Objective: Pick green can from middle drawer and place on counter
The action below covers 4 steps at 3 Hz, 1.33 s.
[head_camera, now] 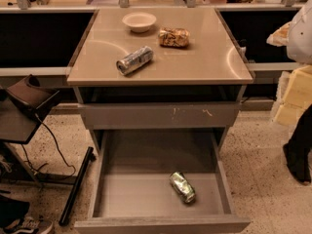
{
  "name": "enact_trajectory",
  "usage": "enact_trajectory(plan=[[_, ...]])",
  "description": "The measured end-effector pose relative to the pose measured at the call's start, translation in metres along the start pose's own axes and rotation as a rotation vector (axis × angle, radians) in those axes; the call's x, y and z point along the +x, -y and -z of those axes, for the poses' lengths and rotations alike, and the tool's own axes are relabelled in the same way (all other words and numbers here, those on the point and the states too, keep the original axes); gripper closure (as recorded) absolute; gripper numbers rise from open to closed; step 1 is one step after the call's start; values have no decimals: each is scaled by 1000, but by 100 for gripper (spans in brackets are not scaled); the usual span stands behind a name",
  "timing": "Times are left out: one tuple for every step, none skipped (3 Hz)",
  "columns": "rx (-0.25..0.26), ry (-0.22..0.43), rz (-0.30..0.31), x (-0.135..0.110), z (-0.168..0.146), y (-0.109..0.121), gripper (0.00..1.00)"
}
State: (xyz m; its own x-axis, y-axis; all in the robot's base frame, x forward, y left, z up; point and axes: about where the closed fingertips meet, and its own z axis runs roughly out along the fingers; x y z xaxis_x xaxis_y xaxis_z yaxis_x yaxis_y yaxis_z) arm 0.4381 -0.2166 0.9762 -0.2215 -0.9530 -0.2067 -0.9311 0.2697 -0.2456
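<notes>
The green can [182, 187] lies on its side, dented, on the bare grey floor of the open middle drawer [136, 196], right of the drawer's middle and towards its front. The tan counter [204, 52] tops the cabinet above. My arm comes in at the right edge of the camera view. My gripper [298, 152] is its pale lower end. It hangs to the right of the cabinet, over the speckled floor, well apart from the can and the drawer.
On the counter are a silver-grey can [135, 60] on its side, a white bowl [139, 21] and a snack bag [173, 37]. A shut drawer front with scratch marks [161, 115] sits above the open drawer. A black stand [29, 99] with a cable is at left.
</notes>
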Motion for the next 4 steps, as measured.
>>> enact_trajectory(plan=[[0,0,0,0,0,0,0],[-36,26,-5,5,-38,-4,0],[-155,91,-33,13,-138,-22,0],[-283,127,-83,23,-255,-45,0]])
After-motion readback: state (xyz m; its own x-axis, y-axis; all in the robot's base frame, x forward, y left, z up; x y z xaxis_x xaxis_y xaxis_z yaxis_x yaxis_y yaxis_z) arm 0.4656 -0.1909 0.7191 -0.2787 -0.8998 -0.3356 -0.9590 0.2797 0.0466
